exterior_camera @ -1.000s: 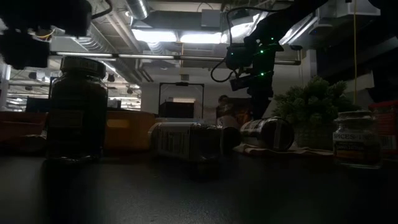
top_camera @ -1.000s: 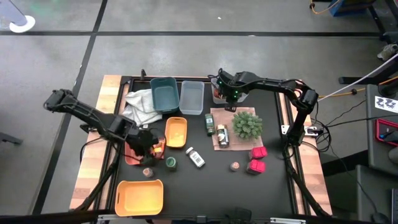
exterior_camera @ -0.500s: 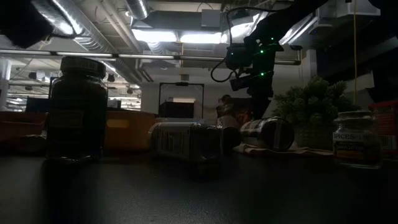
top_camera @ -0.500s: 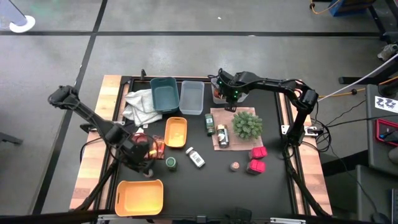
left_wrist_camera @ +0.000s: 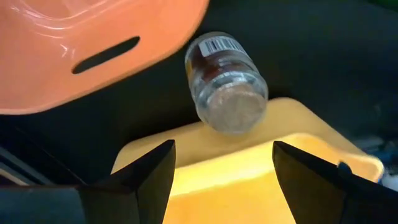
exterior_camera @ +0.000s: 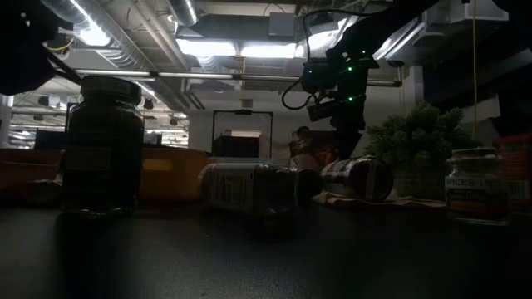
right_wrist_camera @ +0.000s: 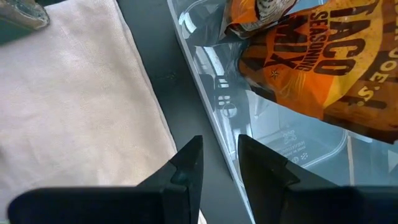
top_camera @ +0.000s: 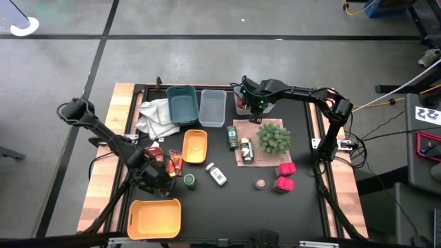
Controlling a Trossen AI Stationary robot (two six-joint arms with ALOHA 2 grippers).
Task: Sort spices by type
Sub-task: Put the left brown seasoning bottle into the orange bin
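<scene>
My left gripper hangs open at the near left, pointing steeply down over the gap between a salmon tray and a yellow bin. A small jar with a pinkish lid stands on the table just beyond its fingers, untouched. A green-lidded jar, a white bottle lying on its side, another pinkish-lidded jar and two magenta boxes sit on the table. My right gripper hovers at the far centre over a clear container holding orange packets, its fingers slightly apart on nothing.
Teal bin and clear bin stand at the far edge beside a white cloth. An orange tray lies mid-left. A spiky plant and two jars sit on a beige mat. Bare table lies near centre.
My left gripper has moved toward the table's near edge and downward, from over the salmon tray to above the pinkish-lidded jar, rolling about its own axis as it went. It has stayed open.
</scene>
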